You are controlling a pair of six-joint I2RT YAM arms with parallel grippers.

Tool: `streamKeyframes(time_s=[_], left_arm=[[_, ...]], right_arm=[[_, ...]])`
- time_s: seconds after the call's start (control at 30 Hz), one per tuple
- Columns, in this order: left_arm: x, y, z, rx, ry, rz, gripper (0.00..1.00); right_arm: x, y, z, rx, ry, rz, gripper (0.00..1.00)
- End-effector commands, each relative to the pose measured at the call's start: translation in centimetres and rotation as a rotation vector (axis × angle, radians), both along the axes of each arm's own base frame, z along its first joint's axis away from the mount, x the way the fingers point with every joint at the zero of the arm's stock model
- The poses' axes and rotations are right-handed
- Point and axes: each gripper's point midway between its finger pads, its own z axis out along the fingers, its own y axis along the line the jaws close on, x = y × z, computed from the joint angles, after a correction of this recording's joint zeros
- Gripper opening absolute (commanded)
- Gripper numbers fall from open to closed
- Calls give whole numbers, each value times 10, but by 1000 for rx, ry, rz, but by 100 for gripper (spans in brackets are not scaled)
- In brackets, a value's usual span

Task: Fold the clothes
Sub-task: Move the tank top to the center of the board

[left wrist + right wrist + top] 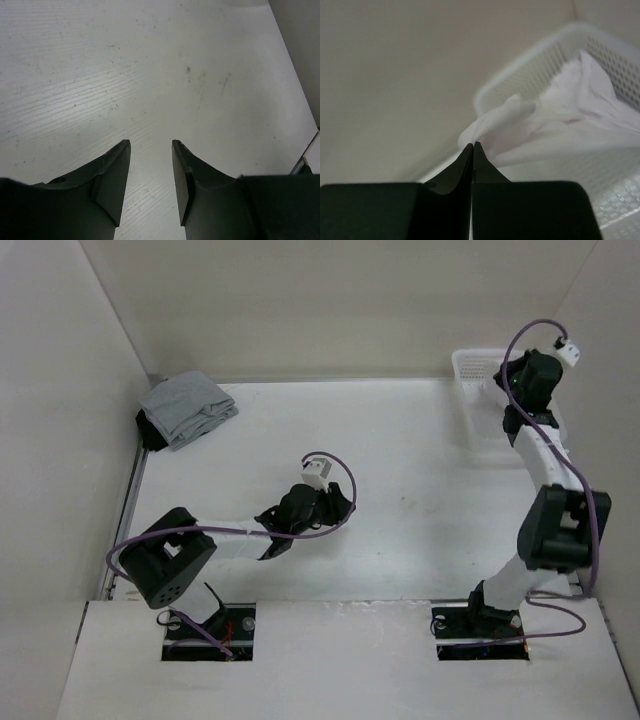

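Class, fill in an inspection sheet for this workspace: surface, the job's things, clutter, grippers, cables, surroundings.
Surface: white table, lightly scuffed and speckled.
Job's things: white garment lying in the white basket, one corner drawn out over the rim.
Clutter: grey cloth bundle at the far left corner.
Grippers: left gripper, jaws open over bare table; right gripper, jaws shut on the garment's corner.
Cables: purple cable looped at the left wrist; another arches over the right arm.
Surroundings: plain pale walls on three sides.
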Motion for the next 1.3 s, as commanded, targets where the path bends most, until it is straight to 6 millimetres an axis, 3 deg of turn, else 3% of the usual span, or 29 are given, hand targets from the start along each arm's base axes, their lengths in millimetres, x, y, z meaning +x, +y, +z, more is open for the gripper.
streamKeyframes(time_s=[0.0,0.17,0.2,0.3,0.37,0.43,0.53,0.6,0.63,0.7,0.77,0.83,0.97,1.1,1.2,1.27], left_arm=[[8,2,19,-77,-38,19,37],[21,31,36,-140,-39,112,36],[22,37,41,-158,-40,131,36],[27,63,59,-217,-52,207,36],[29,79,66,-241,-59,253,37],[32,109,75,-260,-70,333,37],[32,135,76,-259,-72,395,38],[32,151,75,-255,-72,432,38],[32,159,74,-251,-69,453,38],[32,169,72,-245,-65,479,38],[33,179,68,-236,-55,506,38],[35,182,69,-236,-50,511,38],[39,183,78,-254,-55,509,38],[42,182,95,-284,-77,509,38],[43,182,106,-308,-91,513,38],[43,186,114,-323,-105,524,38]], right_arm=[[-75,75,177,-99,-431,127,0],[-177,171,273,-85,-643,355,0],[-186,178,280,-82,-660,376,0],[-246,217,324,-67,-769,518,1],[-266,234,334,-60,-796,584,1],[-275,256,329,-36,-778,658,1],[-251,284,286,-36,-681,705,1],[-224,306,239,-12,-578,734,2],[-194,319,194,1,-483,745,2],[-164,329,153,14,-393,752,1],[-137,334,132,31,-338,754,1],[-128,339,141,34,-344,759,0],[-132,335,192,0,-409,734,0],[-162,344,245,-63,-468,720,0],[-194,357,259,-123,-468,716,0],[-208,366,251,-141,-443,712,1]])
